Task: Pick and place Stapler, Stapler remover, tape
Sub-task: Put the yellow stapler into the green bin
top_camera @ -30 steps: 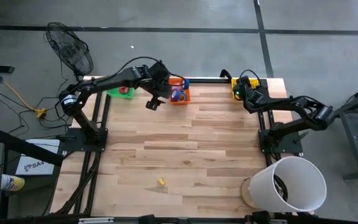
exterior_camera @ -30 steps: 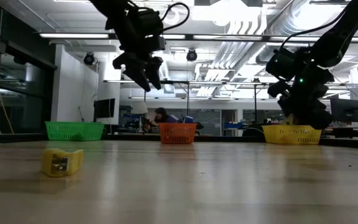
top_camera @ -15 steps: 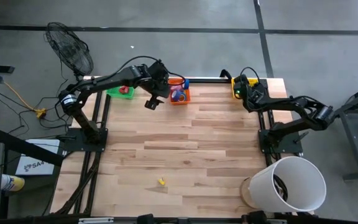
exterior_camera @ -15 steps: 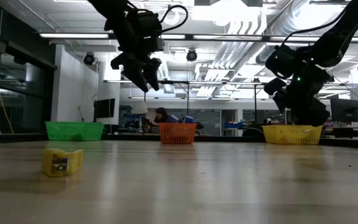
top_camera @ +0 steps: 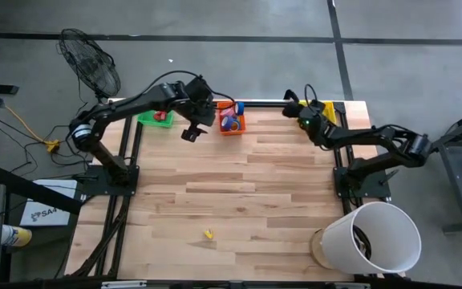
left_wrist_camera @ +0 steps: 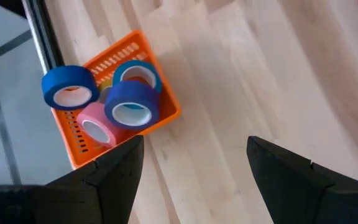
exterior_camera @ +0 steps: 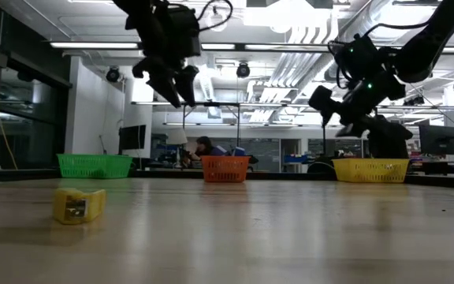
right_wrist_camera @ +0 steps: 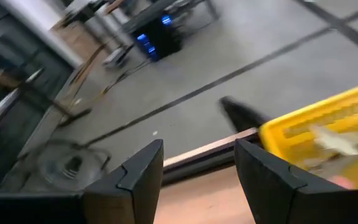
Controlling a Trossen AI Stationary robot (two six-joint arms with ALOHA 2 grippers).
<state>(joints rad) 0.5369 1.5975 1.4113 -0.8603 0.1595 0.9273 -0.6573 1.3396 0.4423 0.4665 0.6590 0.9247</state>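
Note:
Several tape rolls, blue point(left_wrist_camera: 132, 103), pink point(left_wrist_camera: 94, 128) and pale blue, lie in the orange bin point(left_wrist_camera: 166, 112) at the table's far edge point(top_camera: 231, 122). My left gripper point(left_wrist_camera: 191, 177) hangs open in the air just left of that bin point(top_camera: 189, 133) point(exterior_camera: 178, 93). My right gripper point(right_wrist_camera: 197, 168) is open and raised beside the yellow bin point(right_wrist_camera: 328, 127), on its left point(top_camera: 292, 103) point(exterior_camera: 327, 106), and points beyond the far edge. A small yellow item point(top_camera: 208, 234) point(exterior_camera: 79, 205) lies flat on the table near its near edge. No stapler is clearly in view.
A green bin point(top_camera: 157, 118) with something red in it stands at the far edge, left of the orange one. The yellow bin point(top_camera: 321, 108) holds pale items. A white bucket point(top_camera: 375, 237) sits off the table's right near corner. The table's bare middle point(top_camera: 239, 185) lies between the bins and the yellow item.
My right gripper has risen from over the yellow bin, moved toward the table's left and tipped upward. My left gripper has drifted a little toward the left and up, away from the orange bin. Both have stayed open.

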